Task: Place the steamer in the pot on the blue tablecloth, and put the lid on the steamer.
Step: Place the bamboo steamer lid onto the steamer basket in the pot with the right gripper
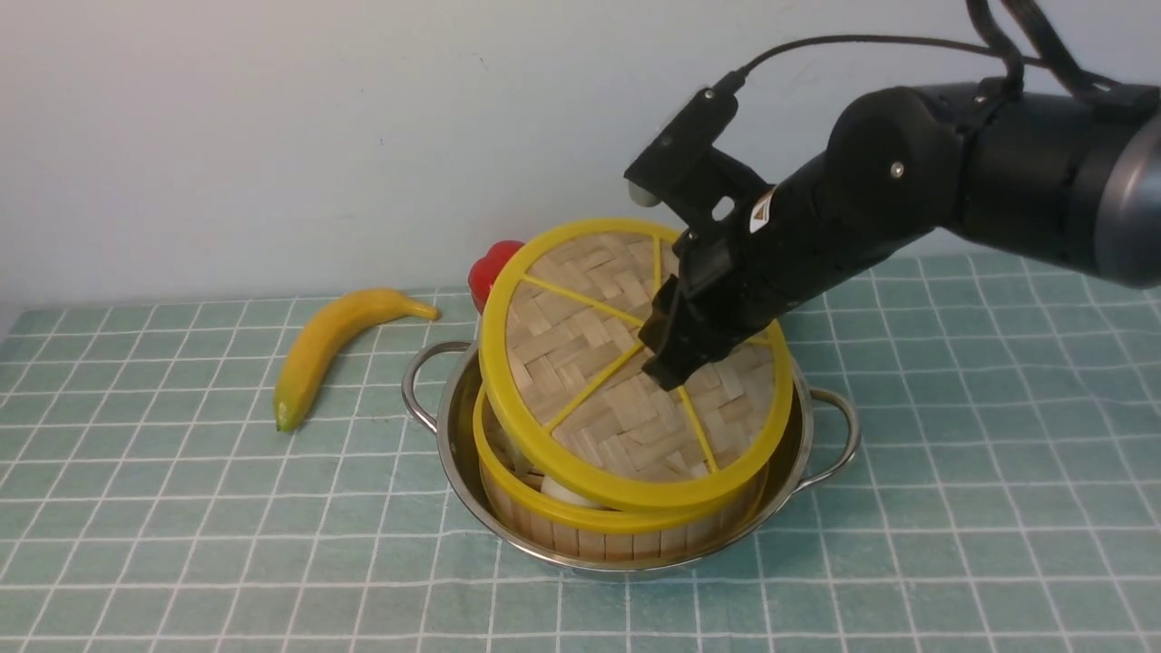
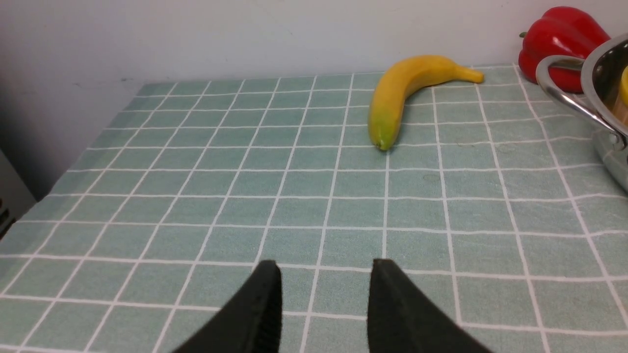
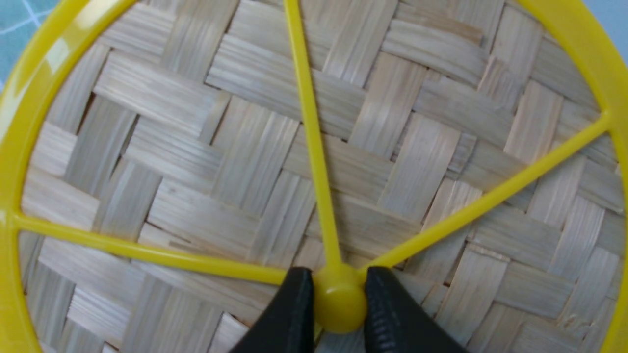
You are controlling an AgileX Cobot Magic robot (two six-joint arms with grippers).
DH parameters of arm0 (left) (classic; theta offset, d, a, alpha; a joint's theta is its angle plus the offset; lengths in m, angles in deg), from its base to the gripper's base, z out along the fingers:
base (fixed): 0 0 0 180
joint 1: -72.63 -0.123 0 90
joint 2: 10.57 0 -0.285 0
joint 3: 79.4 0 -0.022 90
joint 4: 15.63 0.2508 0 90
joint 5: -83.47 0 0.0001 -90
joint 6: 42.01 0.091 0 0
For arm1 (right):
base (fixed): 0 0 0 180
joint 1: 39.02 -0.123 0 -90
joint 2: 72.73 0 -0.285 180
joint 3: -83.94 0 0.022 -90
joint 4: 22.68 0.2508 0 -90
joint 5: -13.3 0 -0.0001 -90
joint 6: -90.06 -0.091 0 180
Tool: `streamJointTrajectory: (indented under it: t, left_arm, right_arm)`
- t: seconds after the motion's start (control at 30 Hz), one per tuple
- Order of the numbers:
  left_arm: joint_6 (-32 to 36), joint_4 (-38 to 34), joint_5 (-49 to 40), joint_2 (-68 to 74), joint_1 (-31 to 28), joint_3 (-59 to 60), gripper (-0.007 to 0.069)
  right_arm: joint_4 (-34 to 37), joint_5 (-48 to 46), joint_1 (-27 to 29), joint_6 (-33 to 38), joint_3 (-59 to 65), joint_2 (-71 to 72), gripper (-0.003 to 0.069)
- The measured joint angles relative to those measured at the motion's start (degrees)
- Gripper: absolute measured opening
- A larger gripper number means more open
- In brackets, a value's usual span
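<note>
Steamer (image 1: 580, 537) in pot (image 1: 451, 444) on tablecloth (image 1: 181, 544), lid (image 1: 580, 363) aslant atop steamer; banana (image 1: 336, 349) left of pot, pepper (image 1: 490, 268) behind.

Plain pale wall (image 1: 272, 127) at back w/ faint marks; soft even light, dimmer far left.

Right arm (image 1: 907, 181) matte black with a grey-blue rear link, round joint cap with one silver screw (image 1: 896, 170), black cable (image 1: 862, 39) on top, small white-orange sticker (image 1: 762, 210) near the wrist; left tool (image 2: 326, 304) and right tool (image 3: 338, 299) black, tapered.
</note>
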Motion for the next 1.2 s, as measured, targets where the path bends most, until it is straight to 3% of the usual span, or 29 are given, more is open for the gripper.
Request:
streamJointTrajectory:
  t: [0.87,1.2]
  left_arm:
    - [0.0,0.0,0.0,0.0,0.0,0.0,0.0243]
    - [0.0,0.0,0.0,0.0,0.0,0.0,0.0243]
  right_arm:
    - [-0.9,0.6,0.0,0.1,0.0,-2.4,0.0146]
    - [-2.5,1.7,-1.4,3.4,0.0,-2.4,0.0146]
